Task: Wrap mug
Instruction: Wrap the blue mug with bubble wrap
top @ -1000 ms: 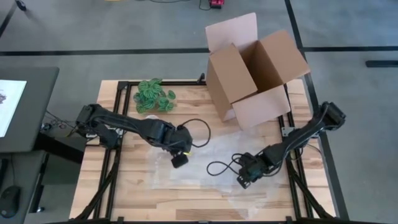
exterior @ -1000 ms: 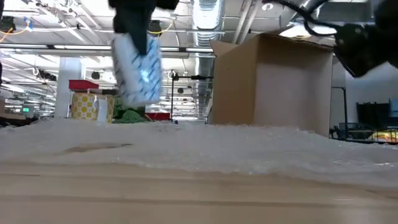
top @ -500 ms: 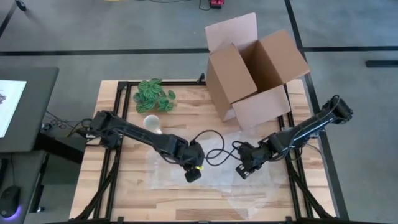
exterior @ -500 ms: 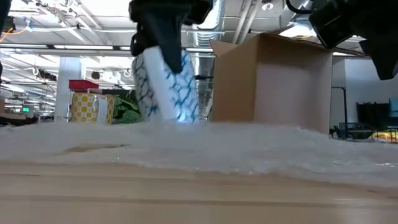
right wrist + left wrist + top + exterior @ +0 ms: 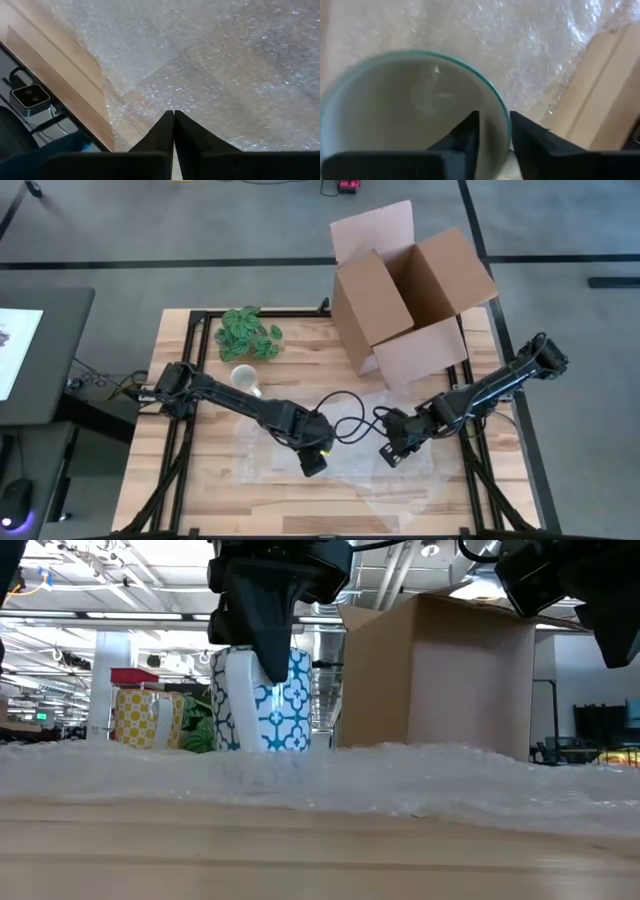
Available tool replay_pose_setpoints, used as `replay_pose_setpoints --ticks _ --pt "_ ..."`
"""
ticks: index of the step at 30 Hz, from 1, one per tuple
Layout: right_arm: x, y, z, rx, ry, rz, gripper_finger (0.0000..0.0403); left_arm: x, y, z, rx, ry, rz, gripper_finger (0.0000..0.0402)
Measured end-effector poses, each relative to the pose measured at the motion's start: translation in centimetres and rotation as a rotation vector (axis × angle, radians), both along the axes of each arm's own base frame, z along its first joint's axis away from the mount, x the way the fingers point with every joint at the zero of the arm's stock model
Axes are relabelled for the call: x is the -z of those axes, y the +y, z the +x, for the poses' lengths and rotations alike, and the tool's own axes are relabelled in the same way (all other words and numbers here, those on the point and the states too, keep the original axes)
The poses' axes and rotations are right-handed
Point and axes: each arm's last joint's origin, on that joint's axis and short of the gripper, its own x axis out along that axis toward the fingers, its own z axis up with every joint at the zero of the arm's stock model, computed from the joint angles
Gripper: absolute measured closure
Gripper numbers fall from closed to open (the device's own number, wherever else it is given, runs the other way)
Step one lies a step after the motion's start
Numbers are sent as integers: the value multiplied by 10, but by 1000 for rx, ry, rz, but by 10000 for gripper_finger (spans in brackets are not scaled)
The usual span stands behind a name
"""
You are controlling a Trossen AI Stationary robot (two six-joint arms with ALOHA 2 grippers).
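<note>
Surface: bubble wrap [image 5: 350,465] spread over wooden table [image 5: 200,490].
Left gripper [image 5: 492,131]: pinching mug [image 5: 262,700] rim, standing it upright for wrapping.
Right gripper [image 5: 173,131]: fingers pressed together, empty, above the wrap.

The left gripper [image 5: 314,463] stands over the sheet of clear bubble wrap [image 5: 345,470], its fingers pinching the rim of the upright white mug with a blue tile pattern [image 5: 262,700], so nothing passes straight down there. Just to its right hangs the right gripper [image 5: 390,454], fingers pressed together, with a narrow gap of bare wrap between the two. Beyond them the open brown cardboard box [image 5: 405,295] blocks the far right corner. Far left of the left gripper lies a heap of green leafy shapes [image 5: 246,334]; the wrap nearer the front edge lies open.
</note>
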Motion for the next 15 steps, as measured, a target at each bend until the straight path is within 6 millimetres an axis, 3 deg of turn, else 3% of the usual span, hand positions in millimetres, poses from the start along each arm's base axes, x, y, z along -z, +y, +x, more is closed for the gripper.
replay_pose_setpoints --ticks 4,8,15 --pt "0 0 0 -8 -4 -2 402 -15 1 -7 -35 0 -98 256" --pt "1 0 -2 -20 12 -14 393 -41 2 -22 -124 -8 -164 247" --pt "22 -8 -23 -26 200 -101 300 -85 -11 -70 -260 -21 -150 249"
